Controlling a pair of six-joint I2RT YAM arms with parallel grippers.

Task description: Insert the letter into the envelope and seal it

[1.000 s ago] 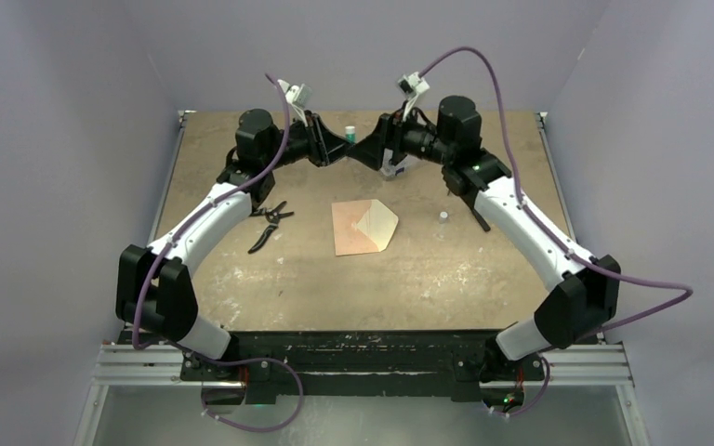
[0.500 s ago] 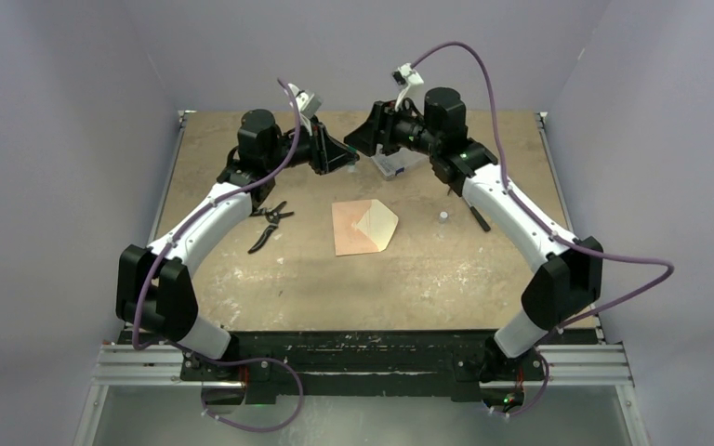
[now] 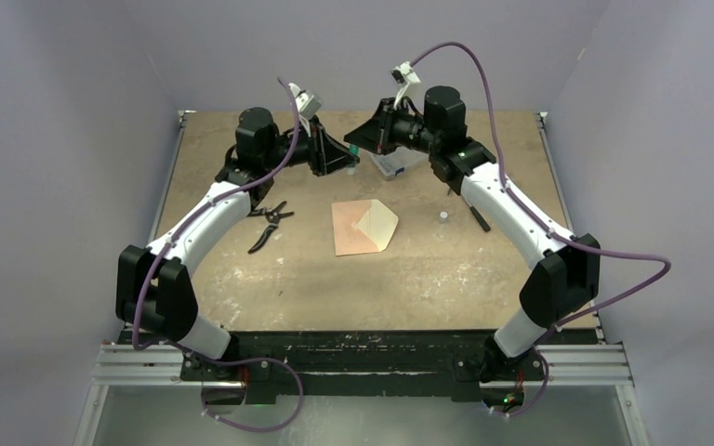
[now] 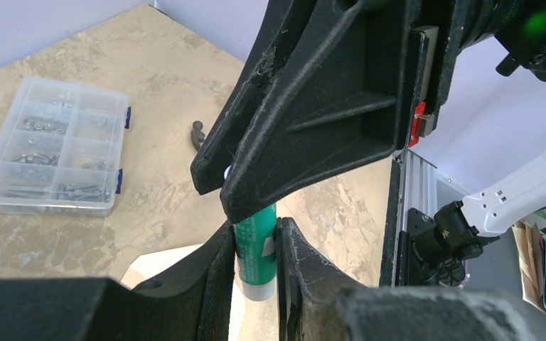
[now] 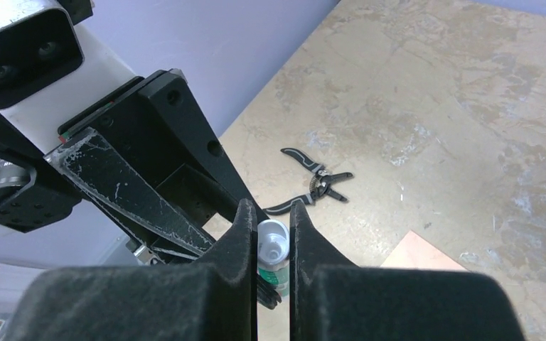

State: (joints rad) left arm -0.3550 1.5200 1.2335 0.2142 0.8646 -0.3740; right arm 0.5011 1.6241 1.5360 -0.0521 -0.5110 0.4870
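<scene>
The envelope (image 3: pixel 363 228) lies flat mid-table (image 3: pixel 428 279), its pointed flap toward my right. Beyond it, in the air, my left gripper (image 4: pixel 254 241) is clamped on the green glue stick (image 4: pixel 256 273) and my right gripper (image 5: pixel 272 209) pinches its white top. If I pull off-line, the tube may slip or drop onto the paper. I can't see the letter apart from the envelope, and my fingers hide the cap seam.

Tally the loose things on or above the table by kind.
Envelope: 1
Pliers: 1
Parts box: 1
Glue stick: 1
Small cap: 1
Hammer: 1
Total: 6
</scene>
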